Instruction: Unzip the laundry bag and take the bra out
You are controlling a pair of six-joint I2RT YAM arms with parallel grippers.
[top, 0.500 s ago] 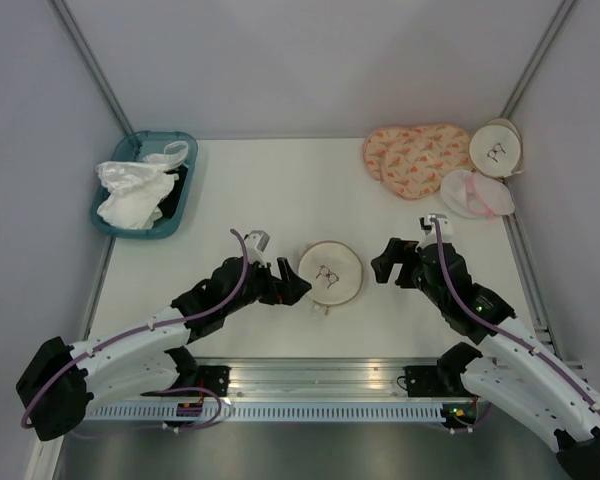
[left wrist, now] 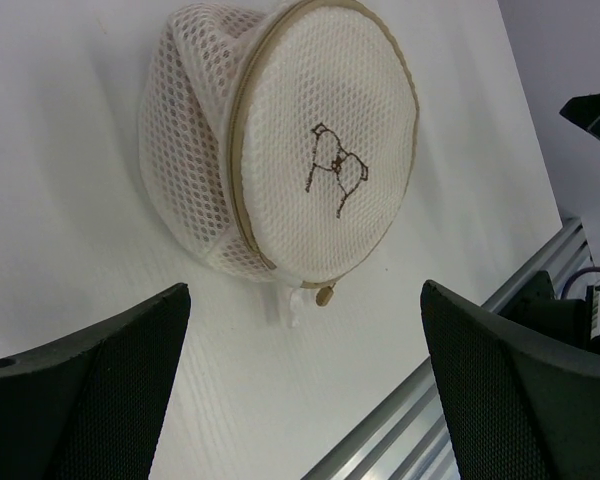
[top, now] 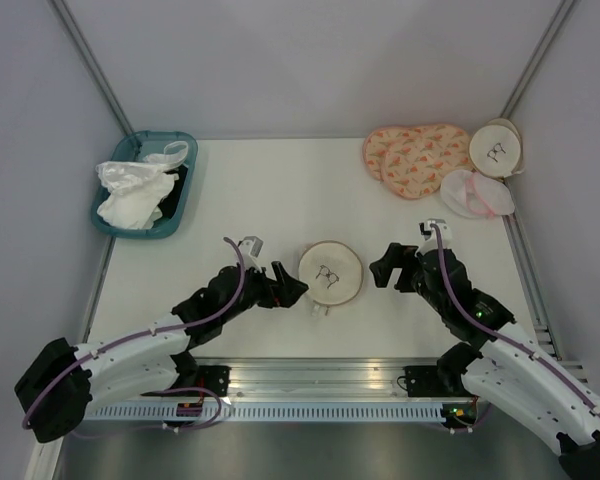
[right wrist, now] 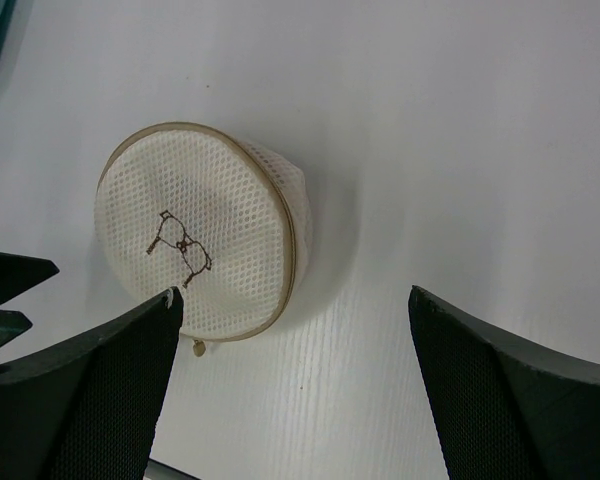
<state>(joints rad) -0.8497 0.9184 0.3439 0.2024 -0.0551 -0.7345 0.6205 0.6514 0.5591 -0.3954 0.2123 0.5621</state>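
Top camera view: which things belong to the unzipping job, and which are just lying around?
Job: laundry bag, zipper pull, left gripper, right gripper.
Lying about: teal tray, white cloths, peach patterned pad, second round mesh bag, white-and-pink pouch.

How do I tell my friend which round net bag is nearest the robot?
Look near the front edge of the white table. Between the left gripper and right gripper lies a round cream mesh laundry bag with a tan zipper rim and a dark bra drawing. Its twin sits far back on the right, beside the peach patterned pad.
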